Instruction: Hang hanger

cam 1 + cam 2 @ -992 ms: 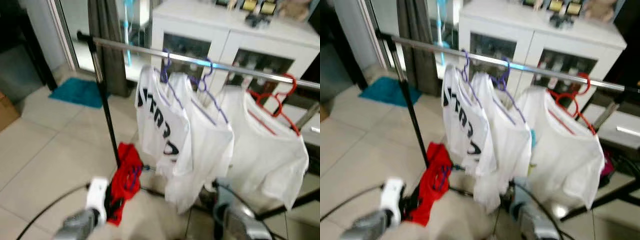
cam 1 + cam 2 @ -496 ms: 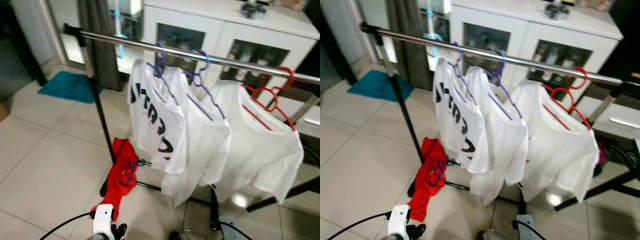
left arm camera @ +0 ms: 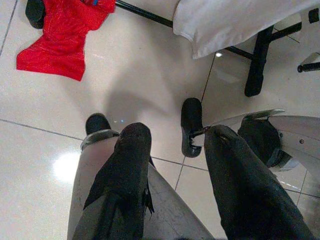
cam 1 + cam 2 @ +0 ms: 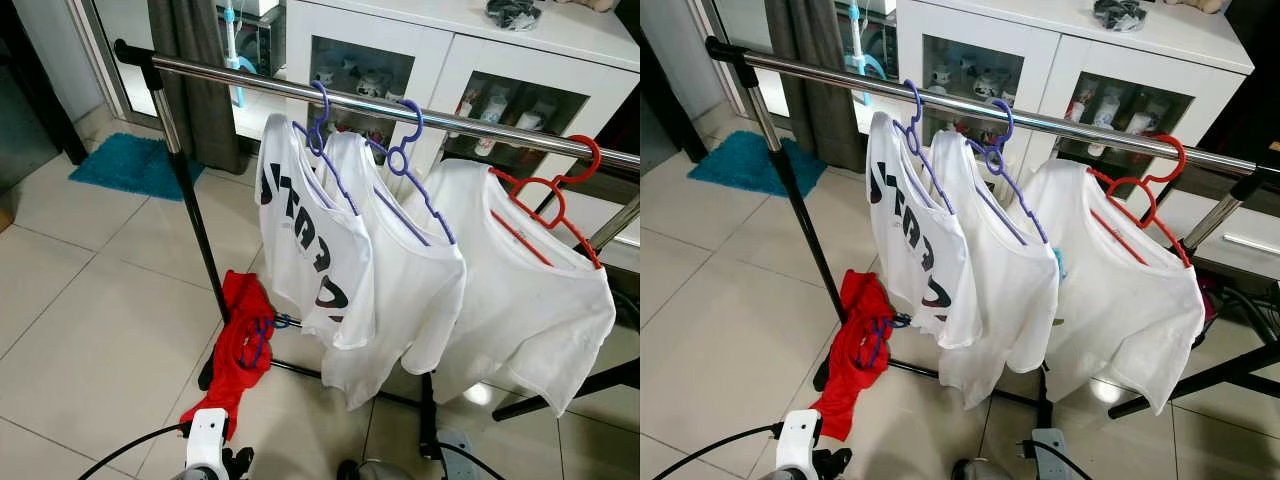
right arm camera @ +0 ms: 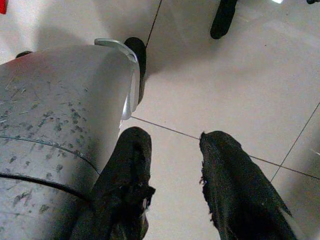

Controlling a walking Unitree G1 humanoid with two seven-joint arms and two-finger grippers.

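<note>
A steel rail [image 4: 400, 105] carries three white shirts, two on purple hangers [image 4: 405, 140] and one on a red hanger [image 4: 555, 195]. A red garment [image 4: 240, 345] with a purple hanger [image 4: 262, 335] threaded in it lies on the floor at the rack's left post; it also appears in the left wrist view [image 3: 62, 35]. My left gripper [image 3: 177, 132] hangs open over the tiles, well short of that garment, with nothing between its fingers. My right gripper [image 5: 170, 137] is open too, pointing at bare floor beside my silver leg [image 5: 55, 115].
A white cabinet [image 4: 450, 60] with glass doors stands behind the rack, with a dark curtain [image 4: 195, 90] and a teal mat [image 4: 130, 165] to the left. The rack's black feet [image 3: 257, 55] spread over the tiles. A black cable [image 4: 120, 455] curves by my left arm.
Both arms, which showed at the bottom of the head views a second ago, have dropped low. The camera shifted and the picture sharpened. The clothes and rack have not moved.
</note>
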